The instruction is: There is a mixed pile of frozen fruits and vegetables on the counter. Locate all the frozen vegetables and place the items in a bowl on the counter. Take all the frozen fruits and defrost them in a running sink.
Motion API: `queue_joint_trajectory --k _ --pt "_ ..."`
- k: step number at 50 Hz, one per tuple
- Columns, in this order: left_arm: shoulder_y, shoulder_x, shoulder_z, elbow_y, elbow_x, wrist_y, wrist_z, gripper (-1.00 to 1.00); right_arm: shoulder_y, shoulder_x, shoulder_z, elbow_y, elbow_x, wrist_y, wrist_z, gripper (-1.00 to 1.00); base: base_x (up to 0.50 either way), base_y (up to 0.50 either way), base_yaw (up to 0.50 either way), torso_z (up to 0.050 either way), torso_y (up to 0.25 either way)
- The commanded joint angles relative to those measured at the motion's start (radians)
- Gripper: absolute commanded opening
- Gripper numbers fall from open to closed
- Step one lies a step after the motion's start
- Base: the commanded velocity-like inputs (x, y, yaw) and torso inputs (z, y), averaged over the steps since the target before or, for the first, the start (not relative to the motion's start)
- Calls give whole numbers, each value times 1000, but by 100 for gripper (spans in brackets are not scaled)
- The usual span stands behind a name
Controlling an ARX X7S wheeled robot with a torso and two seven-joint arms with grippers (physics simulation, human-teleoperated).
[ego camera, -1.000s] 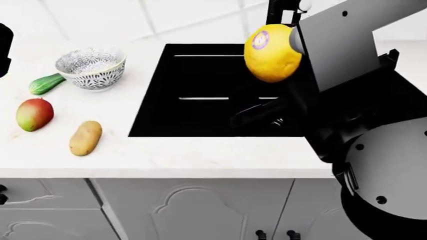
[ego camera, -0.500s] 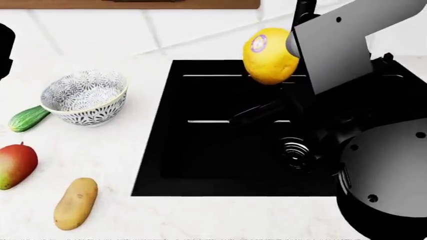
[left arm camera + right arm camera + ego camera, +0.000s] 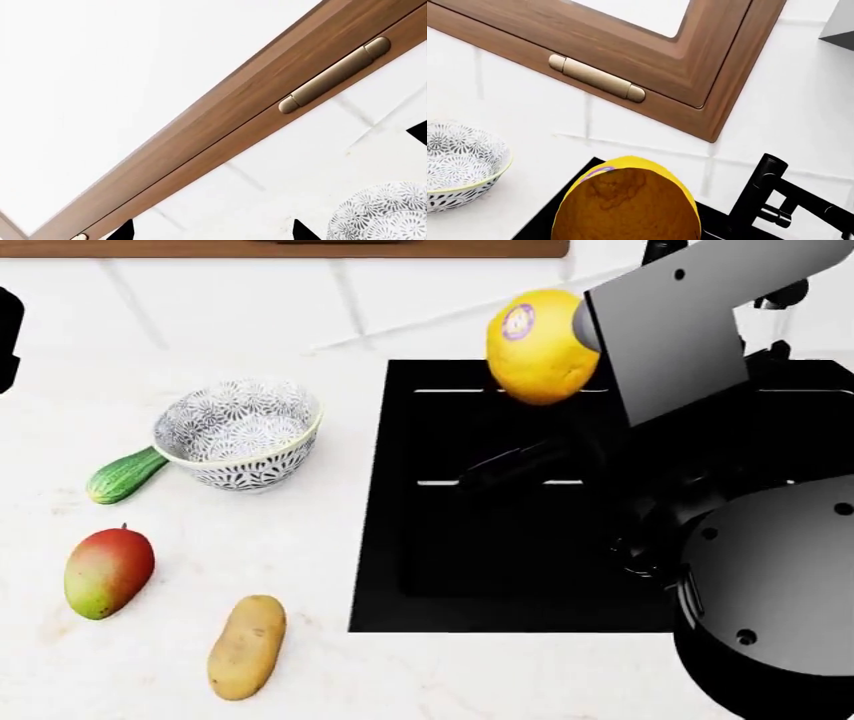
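My right gripper (image 3: 579, 332) is shut on the yellow lemon (image 3: 541, 345) and holds it in the air over the back of the black sink (image 3: 507, 580). The lemon fills the bottom of the right wrist view (image 3: 627, 200) and hides the fingers. On the white counter (image 3: 200, 530), left of the sink, stand the patterned bowl (image 3: 240, 435), the green cucumber (image 3: 127, 475) touching the bowl's left side, the red-green mango (image 3: 107, 572) and the tan potato (image 3: 247, 645). My left gripper (image 3: 212, 232) is open and empty, raised at the far left. The bowl (image 3: 387, 212) shows beside it.
The black faucet (image 3: 774, 195) stands behind the sink, right of the lemon. A wooden wall cabinet with brass handles (image 3: 597, 77) runs above the tiled wall. My right arm's grey link (image 3: 667, 330) and dark base (image 3: 774, 600) cover the sink's right part.
The head view has shifted, so the bowl, cucumber, mango and potato now lie further right in it. The lemon stays gripped above the sink.
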Motion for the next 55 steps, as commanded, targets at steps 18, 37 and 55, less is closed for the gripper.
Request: queue_joint_trajectory --k 18,37,55 --pt "4 -3 -1 6 -2 4 -3 100 2 13 12 -1 -13 9 4 -100 0 193 0 0 0" --pt "2 0 -1 3 3 2 0 100 12 30 22 15 21 -4 53 -100 341 0 0 0 1" --pt "1 -11 -5 6 1 1 0 100 24 3 -7 63 117 14 69 -100 338 0 0 0 2"
